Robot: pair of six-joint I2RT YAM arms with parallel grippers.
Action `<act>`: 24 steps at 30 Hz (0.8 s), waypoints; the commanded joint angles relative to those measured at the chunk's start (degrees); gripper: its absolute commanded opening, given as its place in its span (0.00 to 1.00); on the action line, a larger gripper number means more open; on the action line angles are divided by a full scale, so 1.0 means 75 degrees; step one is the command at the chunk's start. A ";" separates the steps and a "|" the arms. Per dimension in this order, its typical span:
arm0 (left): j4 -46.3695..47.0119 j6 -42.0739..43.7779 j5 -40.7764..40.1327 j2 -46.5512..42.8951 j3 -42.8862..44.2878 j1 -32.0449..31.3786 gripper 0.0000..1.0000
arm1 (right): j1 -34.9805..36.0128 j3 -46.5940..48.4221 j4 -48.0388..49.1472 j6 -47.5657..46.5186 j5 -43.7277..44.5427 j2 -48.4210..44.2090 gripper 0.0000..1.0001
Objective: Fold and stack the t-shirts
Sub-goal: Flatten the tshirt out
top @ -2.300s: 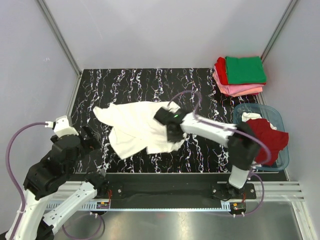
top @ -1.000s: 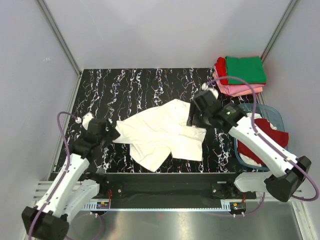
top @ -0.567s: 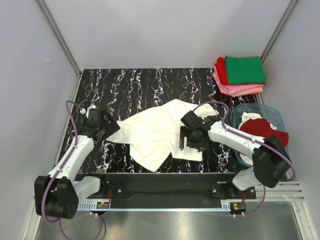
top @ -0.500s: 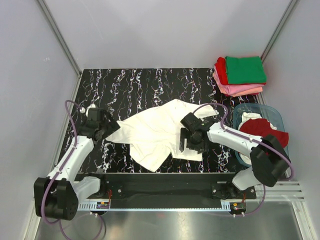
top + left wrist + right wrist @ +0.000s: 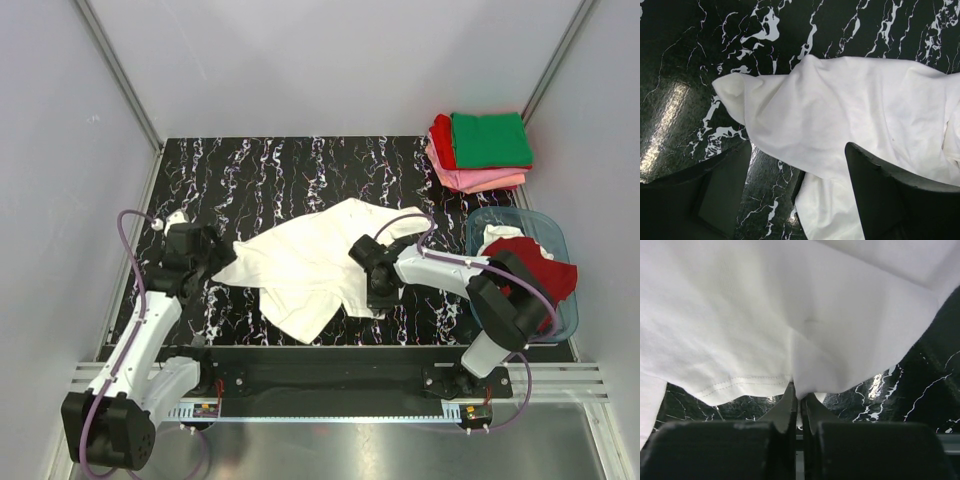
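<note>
Right wrist, right pincer (image 5: 799,407) clamped on white t-shirt (image 5: 790,315)

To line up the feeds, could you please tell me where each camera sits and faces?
Top external: above and behind, looking down on the table; left arm, right arm show.
Left wrist: above the white t-shirt, looking down; open left gripper shows.
Right wrist: low, along the shut right gripper pinching the hem.
Shared: all see that t-shirt.

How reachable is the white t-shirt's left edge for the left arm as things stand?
Likely yes: the open left gripper hangs right over that edge of the white t-shirt, cloth showing between its fingers, nothing in the way.
</note>
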 commanded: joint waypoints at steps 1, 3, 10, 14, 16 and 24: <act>0.0138 0.0039 -0.0061 -0.0080 -0.0179 0.0029 0.80 | 0.0103 -0.0102 0.0438 0.0026 0.0571 0.0309 0.00; 0.0173 0.0039 -0.0120 0.0037 -0.0192 0.0029 0.80 | 0.0091 0.0120 -0.0122 -0.0021 0.0910 -0.0204 0.00; 0.0535 0.0050 -0.0038 0.0599 0.0148 0.0029 0.75 | -0.0447 0.3348 -0.2092 -0.0910 0.2657 -0.2176 0.00; 0.0840 0.0050 -0.0004 0.0998 0.0008 0.0029 0.73 | -0.0588 0.4444 -0.2679 -0.1415 0.2717 -0.2071 0.00; 0.1273 0.0050 0.0230 0.1092 -0.0237 0.0029 0.71 | -0.0600 0.4446 -0.2703 -0.1450 0.2612 -0.2001 0.00; 0.2013 -0.0008 0.0713 0.1279 -0.0765 -0.0356 0.67 | -0.0799 0.4163 -0.2480 -0.1333 0.2564 -0.2153 0.00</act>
